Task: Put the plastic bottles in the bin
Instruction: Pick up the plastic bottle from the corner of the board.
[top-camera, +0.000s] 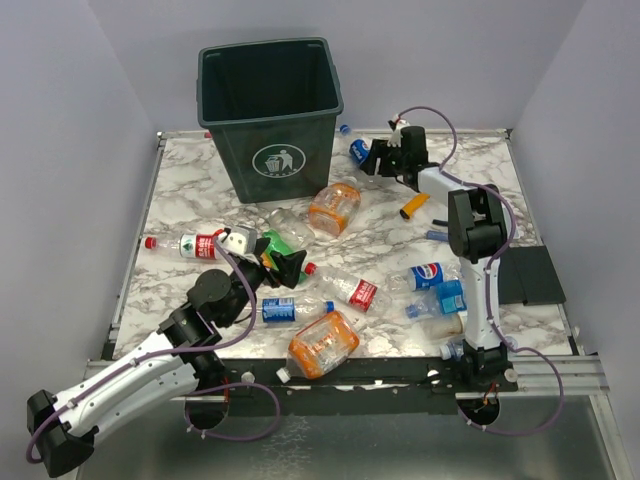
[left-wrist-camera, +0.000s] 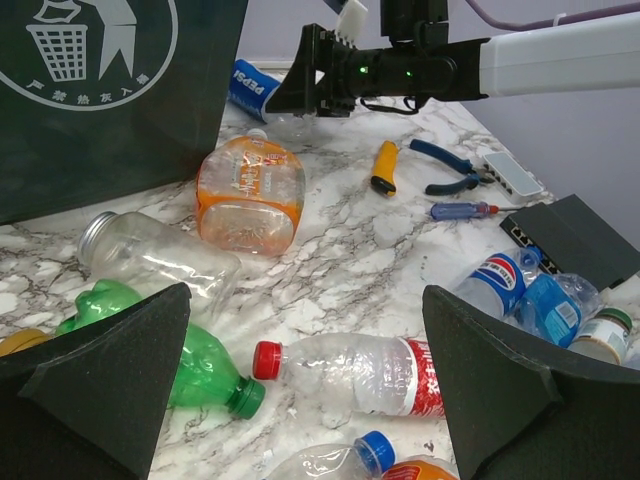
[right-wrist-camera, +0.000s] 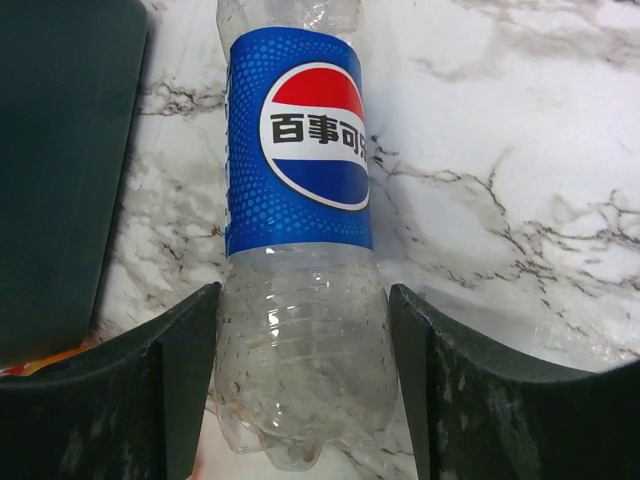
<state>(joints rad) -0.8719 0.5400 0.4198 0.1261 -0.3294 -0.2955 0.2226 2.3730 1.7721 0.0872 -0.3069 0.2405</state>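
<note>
The dark green bin (top-camera: 270, 110) stands at the back of the marble table, with plastic bottles scattered in front of it. My right gripper (top-camera: 372, 155) reaches to the back right. Its fingers press both sides of a clear Pepsi bottle (right-wrist-camera: 300, 200) with a blue label, which lies on the table beside the bin. My left gripper (left-wrist-camera: 305, 360) hangs wide open above a clear bottle (left-wrist-camera: 360, 375) with a red cap and red label. A green bottle (left-wrist-camera: 190, 365) lies by its left finger. An orange-tinted bottle (left-wrist-camera: 248, 190) lies further back, near the bin (left-wrist-camera: 100, 100).
An orange-handled tool (left-wrist-camera: 385, 165), blue-handled pliers (left-wrist-camera: 450, 170) and a screwdriver (left-wrist-camera: 462, 210) lie right of centre. A black box (top-camera: 528, 275) sits at the right edge. More bottles lie at the left (top-camera: 190, 244), front (top-camera: 322, 343) and right (top-camera: 432, 275). Walls enclose the table.
</note>
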